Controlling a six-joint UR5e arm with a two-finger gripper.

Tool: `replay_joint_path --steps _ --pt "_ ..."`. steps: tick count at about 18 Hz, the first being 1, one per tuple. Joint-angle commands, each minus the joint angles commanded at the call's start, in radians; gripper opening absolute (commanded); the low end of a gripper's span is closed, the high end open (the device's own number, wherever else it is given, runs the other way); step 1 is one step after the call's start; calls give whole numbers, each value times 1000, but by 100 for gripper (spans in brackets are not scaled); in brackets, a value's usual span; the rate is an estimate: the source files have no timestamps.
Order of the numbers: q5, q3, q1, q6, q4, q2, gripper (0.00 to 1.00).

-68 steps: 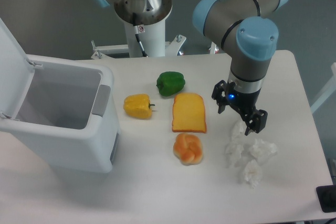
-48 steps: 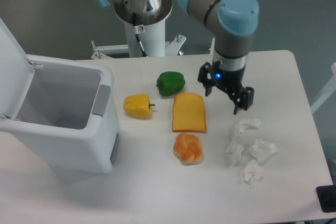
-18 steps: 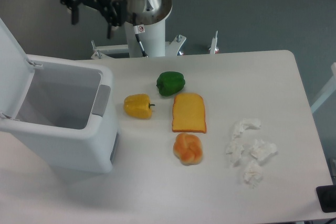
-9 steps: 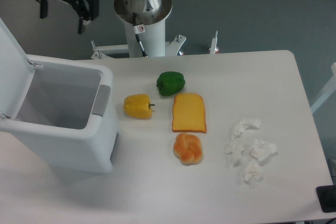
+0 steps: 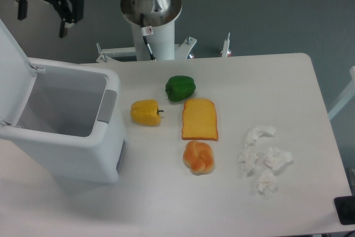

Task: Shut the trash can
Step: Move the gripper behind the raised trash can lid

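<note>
The trash can is a large white bin at the left of the table, standing open with its inside showing. Its flat white lid is tipped up along the left edge, and a grey push tab sits on the right rim. My gripper hangs high at the upper left, above and behind the bin and a little right of the lid's top. Its two black fingers point down, spread apart, with nothing between them.
On the table to the right of the bin lie a yellow pepper, a green pepper, a slice of bread, a bun and several crumpled tissues. The robot's base column stands behind the table.
The gripper has travelled from the right side of the table, up and leftward across the back, to a spot above the bin's rear. Over the last half second it moved further left.
</note>
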Motion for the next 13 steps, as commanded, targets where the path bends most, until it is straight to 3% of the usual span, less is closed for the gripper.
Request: replay_joint_path --steps 13 --pt "3 71 -20 -78 60 -58 100"
